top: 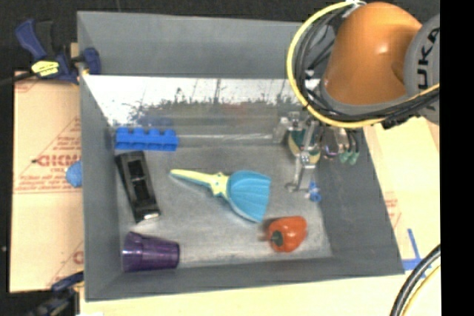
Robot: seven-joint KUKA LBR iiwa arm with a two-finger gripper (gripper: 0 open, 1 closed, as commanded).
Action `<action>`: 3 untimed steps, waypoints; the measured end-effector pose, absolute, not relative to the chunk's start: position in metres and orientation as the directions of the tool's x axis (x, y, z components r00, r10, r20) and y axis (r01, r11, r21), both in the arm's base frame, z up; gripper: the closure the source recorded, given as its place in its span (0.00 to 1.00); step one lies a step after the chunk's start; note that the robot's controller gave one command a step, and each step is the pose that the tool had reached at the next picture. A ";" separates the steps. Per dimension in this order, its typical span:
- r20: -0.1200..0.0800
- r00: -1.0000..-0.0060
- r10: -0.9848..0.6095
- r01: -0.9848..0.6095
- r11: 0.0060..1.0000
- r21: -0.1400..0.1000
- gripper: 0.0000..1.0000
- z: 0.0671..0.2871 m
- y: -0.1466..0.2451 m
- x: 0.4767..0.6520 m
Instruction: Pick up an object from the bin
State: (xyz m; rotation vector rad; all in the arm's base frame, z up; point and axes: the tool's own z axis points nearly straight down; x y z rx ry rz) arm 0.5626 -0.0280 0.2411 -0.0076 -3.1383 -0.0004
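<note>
- Gripper (pixel 302 172) low over bare floor at the right of the bin (pixel 185 44); spread or closed, impossible to tell.
- Likeliest pick: the orange-red pepper toy (pixel 286 232), front right, nearest; centre above it, descend straight.
- Keep clear of the blue scoop (pixel 248 194) beside it.
- Leave the purple cup (pixel 150 252), far left.

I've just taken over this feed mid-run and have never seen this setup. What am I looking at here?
One camera looks down into a grey metal bin from above, slightly to one side. The big orange dome on the right is the robot arm's wrist cover. Its gripper hangs below that, over the bin's right part. On the floor lie a blue toy brick, a black oblong thing, a purple cup on its side, a blue scoop with a pale yellow handle, and an orange toy pepper. The scoop and pepper lie nearest the gripper. I cannot make out anything held.
</note>
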 end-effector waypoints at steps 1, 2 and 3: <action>-0.004 -1.000 0.004 0.004 1.000 -0.001 0.00 0.245 -0.028 0.564; -0.008 -0.982 0.191 0.191 0.982 0.002 0.00 0.134 0.004 0.568; -0.015 -0.984 0.178 0.178 0.984 0.002 0.00 0.161 0.021 0.564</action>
